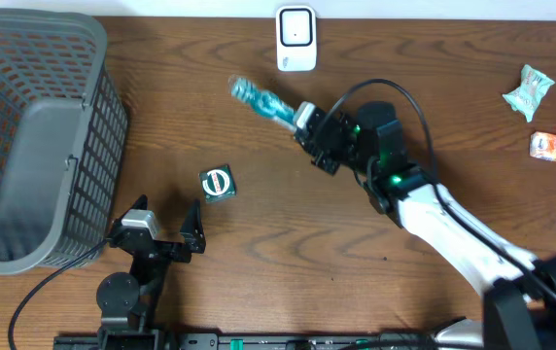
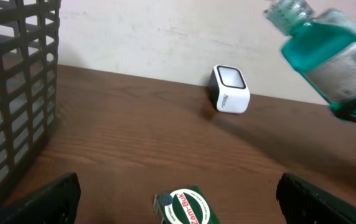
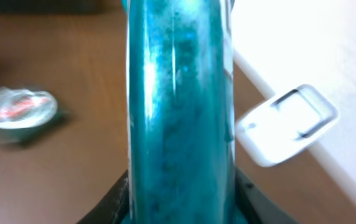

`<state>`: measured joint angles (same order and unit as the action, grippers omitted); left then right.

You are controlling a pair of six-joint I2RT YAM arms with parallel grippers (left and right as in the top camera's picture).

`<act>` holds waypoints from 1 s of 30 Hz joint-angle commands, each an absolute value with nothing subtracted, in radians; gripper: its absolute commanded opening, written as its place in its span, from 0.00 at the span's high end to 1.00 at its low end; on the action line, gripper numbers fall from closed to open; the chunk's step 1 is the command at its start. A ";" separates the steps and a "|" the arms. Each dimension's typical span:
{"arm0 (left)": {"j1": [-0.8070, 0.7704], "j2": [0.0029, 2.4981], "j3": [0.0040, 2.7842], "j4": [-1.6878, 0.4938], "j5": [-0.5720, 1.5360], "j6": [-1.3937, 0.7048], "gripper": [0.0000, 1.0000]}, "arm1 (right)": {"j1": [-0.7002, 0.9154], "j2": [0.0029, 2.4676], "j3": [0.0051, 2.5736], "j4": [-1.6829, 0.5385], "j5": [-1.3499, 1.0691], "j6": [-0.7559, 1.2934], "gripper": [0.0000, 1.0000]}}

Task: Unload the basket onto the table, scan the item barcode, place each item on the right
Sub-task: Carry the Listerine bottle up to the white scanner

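Note:
A teal liquid bottle [image 1: 259, 97] hangs tilted above the table, with my right gripper [image 1: 307, 119] shut on its lower end. In the right wrist view the bottle [image 3: 178, 106] fills the middle, a dark finger [image 3: 106, 205] pressed to each side. The white barcode scanner [image 1: 296, 39] stands at the table's far edge, just beyond the bottle's cap and apart from it. From the left wrist the bottle [image 2: 337, 59] shows its label above and to the right of the scanner [image 2: 229, 89]. My left gripper [image 1: 166, 228] rests open near the front edge, fingers [image 2: 47, 199] wide apart and holding nothing.
A small green Zam-Buk box [image 1: 218, 184] lies just ahead of the left gripper. A grey mesh basket [image 1: 35, 146] fills the left side. A pale green packet [image 1: 529, 90] and an orange packet [image 1: 548, 146] lie at the far right.

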<state>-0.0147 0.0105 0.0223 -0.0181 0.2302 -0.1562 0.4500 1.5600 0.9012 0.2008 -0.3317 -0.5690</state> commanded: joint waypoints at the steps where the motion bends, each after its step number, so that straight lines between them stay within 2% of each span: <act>1: -0.010 0.004 0.004 -0.048 0.242 -0.146 0.02 | 0.459 1.637 0.928 0.387 -0.068 -0.812 0.99; 5: -0.010 0.004 0.004 -0.049 0.242 -0.146 0.02 | 0.445 1.765 0.953 0.604 0.006 -0.925 0.99; 8: -0.010 0.004 0.004 -0.049 0.242 -0.146 0.02 | 0.434 1.877 1.028 0.656 0.010 -0.986 0.99; 17: -0.010 0.004 0.004 -0.049 0.242 -0.146 0.02 | 0.387 2.246 1.497 0.657 0.068 -1.028 0.99; 22: -0.010 0.004 0.004 -0.049 0.242 -0.146 0.02 | 0.368 2.447 1.770 0.585 0.162 -1.083 0.99; 30: -0.010 0.004 0.004 -0.049 0.242 -0.146 0.02 | 0.358 2.498 1.849 0.566 0.208 -1.113 0.99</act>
